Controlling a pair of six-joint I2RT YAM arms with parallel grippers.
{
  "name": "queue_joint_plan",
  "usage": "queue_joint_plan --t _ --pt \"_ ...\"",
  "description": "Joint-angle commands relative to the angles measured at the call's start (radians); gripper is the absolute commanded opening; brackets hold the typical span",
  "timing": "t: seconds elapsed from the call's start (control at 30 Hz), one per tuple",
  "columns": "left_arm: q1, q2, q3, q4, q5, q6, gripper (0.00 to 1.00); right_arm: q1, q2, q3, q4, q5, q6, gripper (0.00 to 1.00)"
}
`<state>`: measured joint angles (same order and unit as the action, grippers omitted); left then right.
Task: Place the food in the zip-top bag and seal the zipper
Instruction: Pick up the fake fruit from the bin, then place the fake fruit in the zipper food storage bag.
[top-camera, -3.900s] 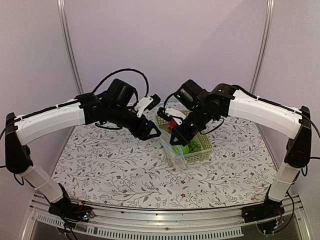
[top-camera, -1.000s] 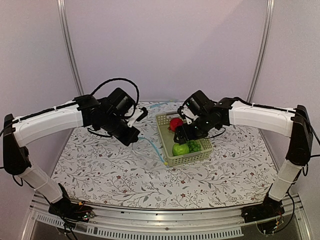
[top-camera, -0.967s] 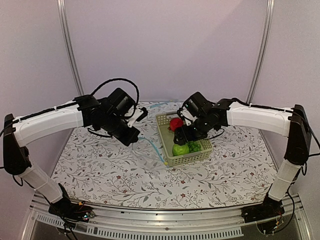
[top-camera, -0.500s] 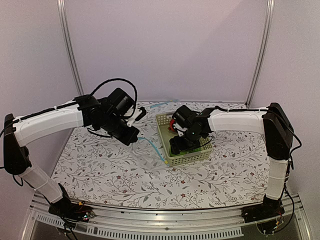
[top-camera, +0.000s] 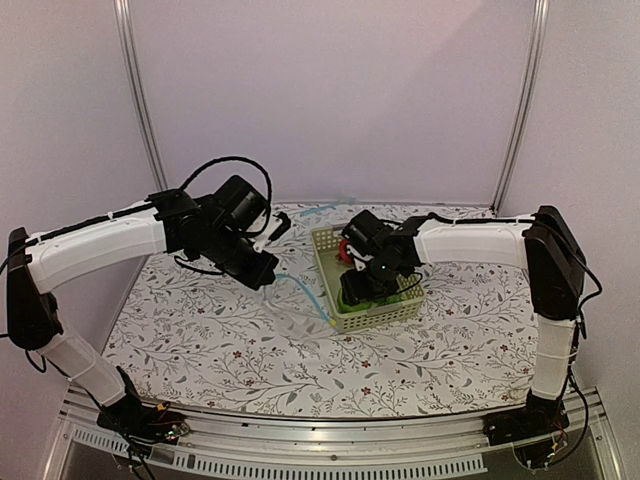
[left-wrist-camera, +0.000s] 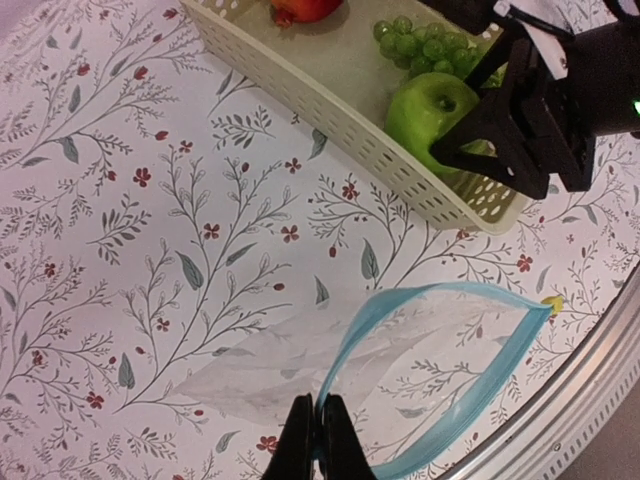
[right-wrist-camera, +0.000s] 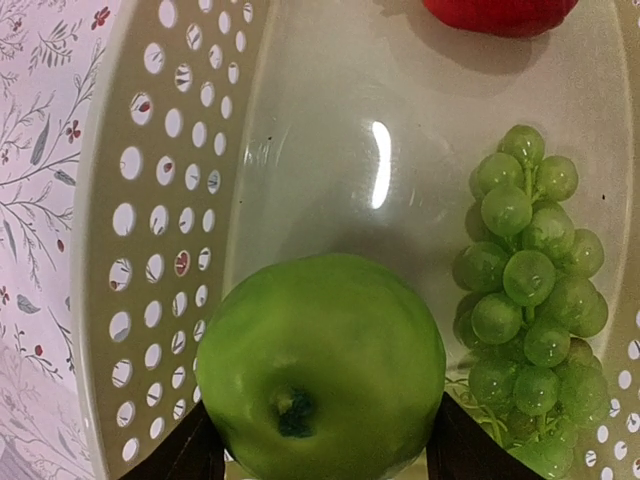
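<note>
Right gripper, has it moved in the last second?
Yes. The right gripper has come lower and toward the basket's near end, from beside the red pomegranate to straddling the green apple.

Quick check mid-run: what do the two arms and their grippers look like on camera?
Both the left arm and right arm have white shell links joined by black joints and black wrist housings. A black cable loops above the left wrist. The left gripper and right gripper have black, tapering fingers. No markings are legible.
</note>
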<state>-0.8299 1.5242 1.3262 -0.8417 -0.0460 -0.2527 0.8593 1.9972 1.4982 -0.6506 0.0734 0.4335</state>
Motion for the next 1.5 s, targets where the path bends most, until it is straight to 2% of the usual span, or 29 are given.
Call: queue_joint_plan --t 0.0,0.17,0.4,0.67,1.0,1.23,1.47 --pt "0.017 -0.025 -0.02 0.029 0.015 -0.031 0.0 -0.026 -0.131 -0.04 0.006 0.007 0.016 0.5" --pt "0.03 -0.024 -0.024 0.071 0.071 -0.045 0.0 -0.029 -0.333 -0.083 0.031 -0.077 -0.01 0.5" --pt "0.038 -0.015 -0.009 0.083 0.122 -0.047 0.0 0.006 -0.512 -0.196 0.239 -0.32 0.043 0.49" --pt "0.041 -0.015 -0.017 0.088 0.145 -0.055 0.0 0.11 -0.441 -0.186 0.37 -0.415 0.112 0.47" --pt "0.044 -0.015 -0.031 0.111 0.177 -0.063 0.0 0.16 -0.295 -0.128 0.336 -0.328 0.12 0.45" --pt "0.049 -0.015 -0.045 0.138 0.224 -0.06 0.0 0.183 -0.226 -0.082 0.222 -0.128 0.116 0.45" --pt "0.051 -0.018 -0.06 0.174 0.287 -0.066 0.0 0.185 -0.185 -0.053 0.22 -0.106 0.124 0.47"
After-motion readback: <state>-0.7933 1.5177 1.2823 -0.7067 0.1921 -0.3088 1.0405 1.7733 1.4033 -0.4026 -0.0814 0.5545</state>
